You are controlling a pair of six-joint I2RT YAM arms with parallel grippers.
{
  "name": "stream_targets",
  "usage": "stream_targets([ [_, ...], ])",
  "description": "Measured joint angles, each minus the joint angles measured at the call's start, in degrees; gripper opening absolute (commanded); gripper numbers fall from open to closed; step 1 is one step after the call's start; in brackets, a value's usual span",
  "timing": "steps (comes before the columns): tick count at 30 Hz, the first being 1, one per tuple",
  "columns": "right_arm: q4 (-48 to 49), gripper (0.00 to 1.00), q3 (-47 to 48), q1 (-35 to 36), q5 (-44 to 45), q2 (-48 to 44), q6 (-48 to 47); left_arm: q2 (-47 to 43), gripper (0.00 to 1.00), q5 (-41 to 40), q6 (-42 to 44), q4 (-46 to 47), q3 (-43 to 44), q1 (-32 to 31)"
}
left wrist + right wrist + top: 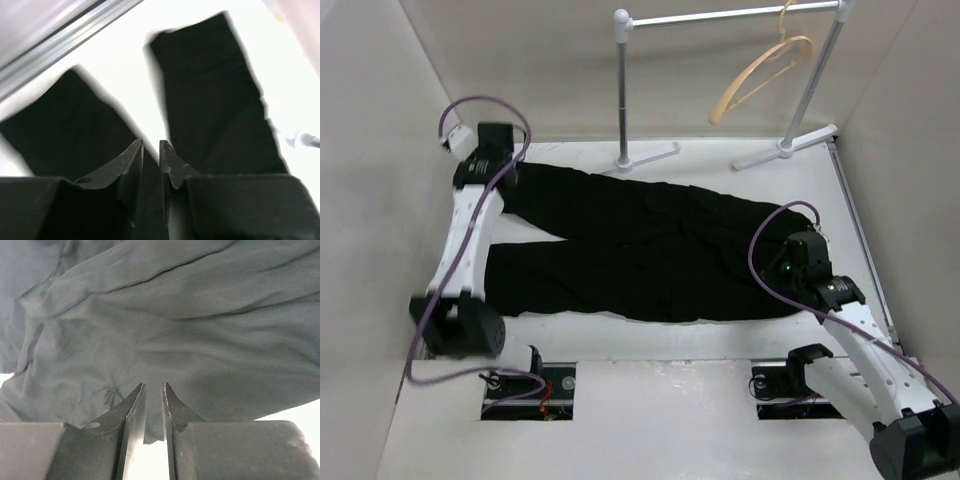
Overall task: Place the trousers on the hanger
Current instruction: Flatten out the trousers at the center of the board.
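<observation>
Black trousers [650,250] are spread flat on the white bench [650,345], as seen from above. The left hand [151,150] is set at the leg ends. In its blurred wrist view, both leg ends are seen just ahead of the fingers, one to each side. Its fingers are drawn almost together, and no cloth is caught between them. The right hand [152,390] is held low over the waist end. Its fingers are closed to a thin slit, in which no cloth is pinched. The wooden hanger [760,75] is hung by its hook on a white rail [720,17], well beyond and above the right hand. It is bare and apart from the cloth. The task is judged to be at its start, with neither hand holding the trousers. Lifting the trousers, draping them over the hanger's lower bar and letting go are all left to be done.
</observation>
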Motion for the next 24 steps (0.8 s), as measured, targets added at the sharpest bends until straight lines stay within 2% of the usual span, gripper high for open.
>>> stream_targets([
  [7, 1.6, 0.13, 2.2, 1.4, -1.0, 1.0, -1.9, 36.5, 0.27, 3.6, 7.7, 1.6, 29.2, 2.8],
  [12, 3.5, 0.12, 3.1, 1.1, -3.2, 3.5, -3.7, 55.5, 0.35, 7.3, 9.3, 1.0, 44.5, 5.1],
  [18, 4.5, 0.13, 3.1, 1.0, -4.5, 8.2, -4.5, 66.9, 0.45, 10.6, 9.4, 1.6, 58.1, 5.9],
  [24, 4.2, 0.13, 3.7, 1.4, -4.7, 10.6, -4.9, 69.9, 0.47, 12.9, 9.2, 5.8, 62.8, 6.4],
])
